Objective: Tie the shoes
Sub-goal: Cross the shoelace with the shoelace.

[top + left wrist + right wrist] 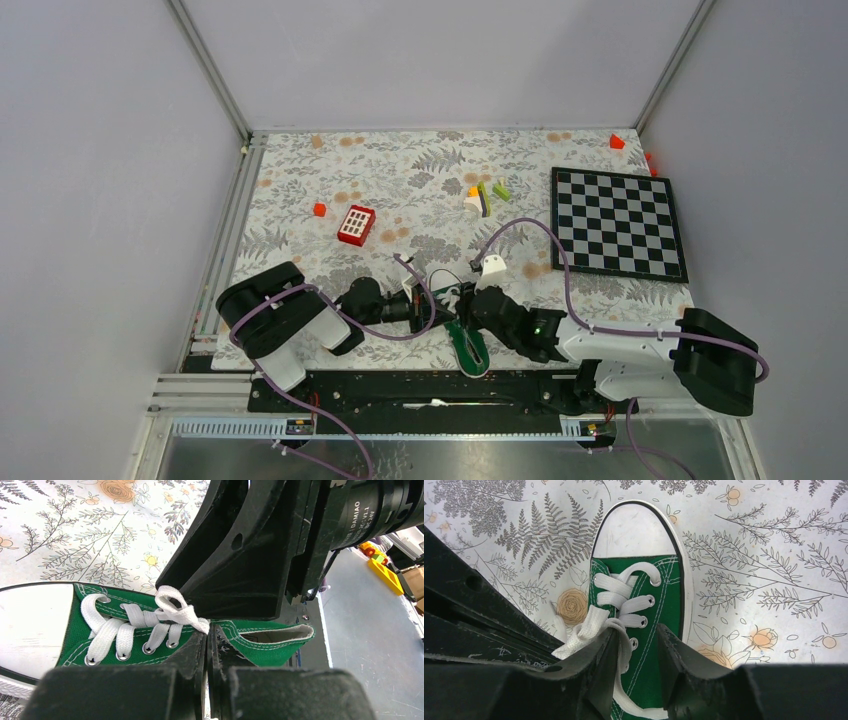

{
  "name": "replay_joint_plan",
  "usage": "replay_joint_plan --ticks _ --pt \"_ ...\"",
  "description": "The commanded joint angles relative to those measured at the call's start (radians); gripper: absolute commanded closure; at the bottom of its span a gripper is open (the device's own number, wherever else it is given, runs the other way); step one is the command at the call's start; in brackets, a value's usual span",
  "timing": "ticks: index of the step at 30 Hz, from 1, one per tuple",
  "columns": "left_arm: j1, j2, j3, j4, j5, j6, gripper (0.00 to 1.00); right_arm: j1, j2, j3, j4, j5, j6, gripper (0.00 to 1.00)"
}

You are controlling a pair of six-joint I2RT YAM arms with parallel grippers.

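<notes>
Green sneaker (470,352) lies on the floral tablecloth (400,170) at its near edge, heel toward the arm bases, between the two arms. White laces (620,597) run through every eyelet we can see. At the top eyelets they bunch into a loose loop (170,597), with no finished bow. Left gripper (207,637) comes in from the sneaker's left, fingers pressed together just beside the tongue. A lace end touches its tips, but we can't tell whether it's actually pinched. Right gripper (638,632) sits over the sneaker's throat from the heel side, jaws apart. One strand runs slack through the gap and nothing is clamped. Our read is early mid-knot: a loop is there but not cinched. Next move calls for the right closing on the strand between its fingers while the left holds its end. Then pull apart across the sneaker, gently, because it looks light and unpinned and would likely slide. Keypad block (356,224) and chessboard (618,222) lie well beyond the sneaker, out of play.
</notes>
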Motion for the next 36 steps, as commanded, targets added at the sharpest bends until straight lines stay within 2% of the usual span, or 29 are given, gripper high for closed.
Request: replay_joint_plan --ticks 1,17,24,36 --pt "-0.005 0.000 -0.009 0.081 0.025 0.006 1.00 0.007 0.009 0.047 -0.033 0.076 0.013 0.58" --pt "-0.005 -0.001 -0.011 0.081 0.022 0.007 1.00 0.007 0.043 0.085 -0.076 0.091 0.001 0.47" --pt "-0.005 0.000 -0.013 0.081 0.012 0.009 1.00 0.007 0.036 0.074 -0.081 0.062 0.020 0.46" --pt "-0.004 0.024 -0.003 0.081 -0.020 0.020 1.00 0.007 -0.080 0.024 -0.098 0.008 0.039 0.47"
